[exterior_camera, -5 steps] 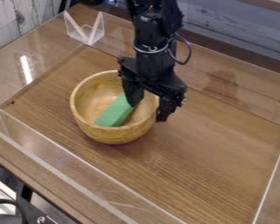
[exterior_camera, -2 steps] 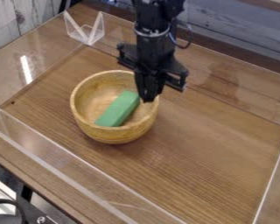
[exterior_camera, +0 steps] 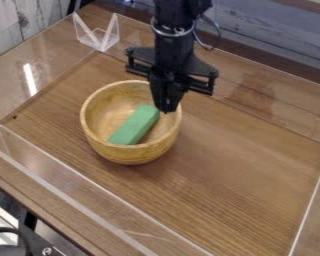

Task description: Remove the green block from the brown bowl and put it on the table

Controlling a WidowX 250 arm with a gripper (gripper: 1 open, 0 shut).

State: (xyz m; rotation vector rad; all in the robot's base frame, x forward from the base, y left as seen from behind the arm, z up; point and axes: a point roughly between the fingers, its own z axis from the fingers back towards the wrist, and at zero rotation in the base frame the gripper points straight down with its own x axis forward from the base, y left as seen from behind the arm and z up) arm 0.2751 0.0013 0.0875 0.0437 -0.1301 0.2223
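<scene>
Black robot arm cut off at the top edge. Gripper (exterior_camera: pixel 167 101) pointing straight down over the far right rim of the brown bowl (exterior_camera: pixel 107 142), fingers close together; grip unclear, cannot tell. Green block (exterior_camera: pixel 135 126) lying tilted inside the bowl, upper end beneath the fingertips. Bowl resting on the table (exterior_camera: pixel 243 180).

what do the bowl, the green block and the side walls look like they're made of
Brown bowl: apparently wood, light brown, thick-walled, matte with faint grain. Green block: plain, bright, matte; could be painted wood, foam or plastic, the look leaves it open. Side walls: clear sheet, likely acrylic, see-through with glare and bright edges. Table: dark wood grain, maybe laminate.
</scene>
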